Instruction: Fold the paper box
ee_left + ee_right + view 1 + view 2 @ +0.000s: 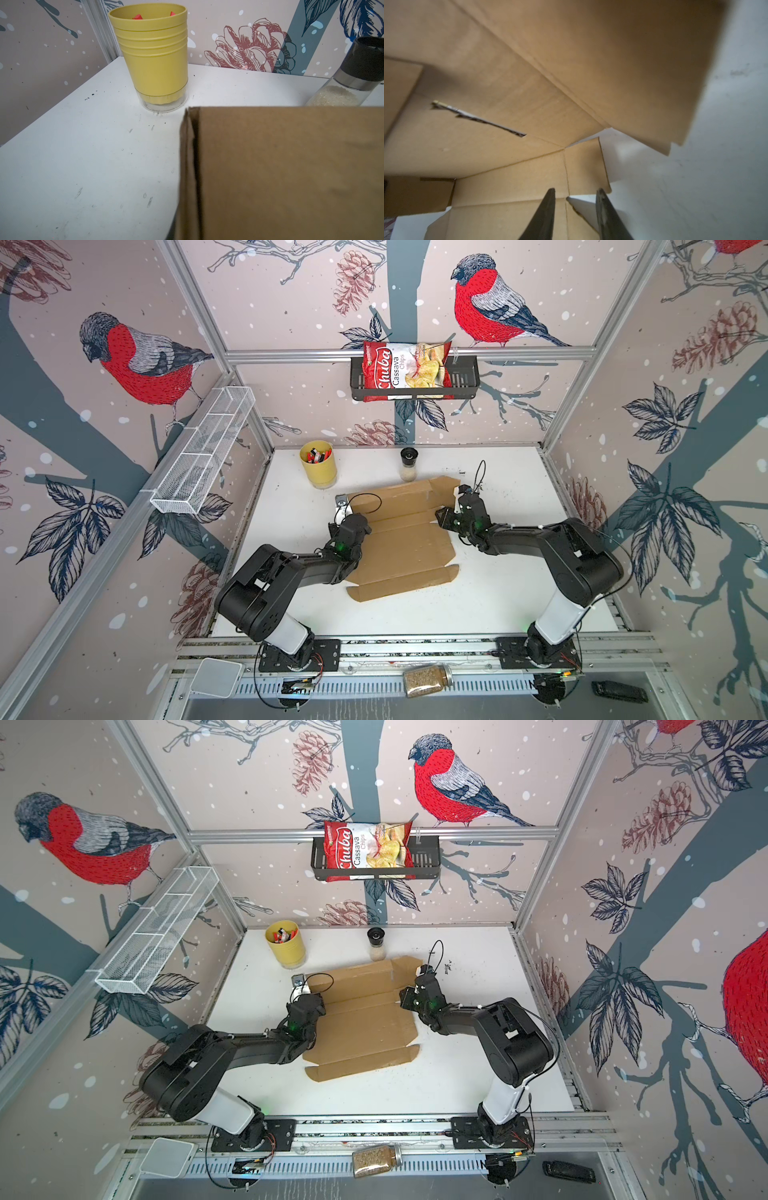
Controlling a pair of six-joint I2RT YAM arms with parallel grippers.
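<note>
the paper box lies mostly flat on the bench between my two sets of jaws, its far panel tipped up. my left jaws are closed tight at its left edge. a raised flap hides them, so i cannot tell if cardboard is pinched. my right jaws stand partly open and empty, fingers poised over the small corner tab at the right edge.

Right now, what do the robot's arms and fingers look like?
The left arm and right arm match: boxy black links, a white base segment, a green wrist light, a thin looping black cable. The right fingers are dark, narrow and tapered.
</note>
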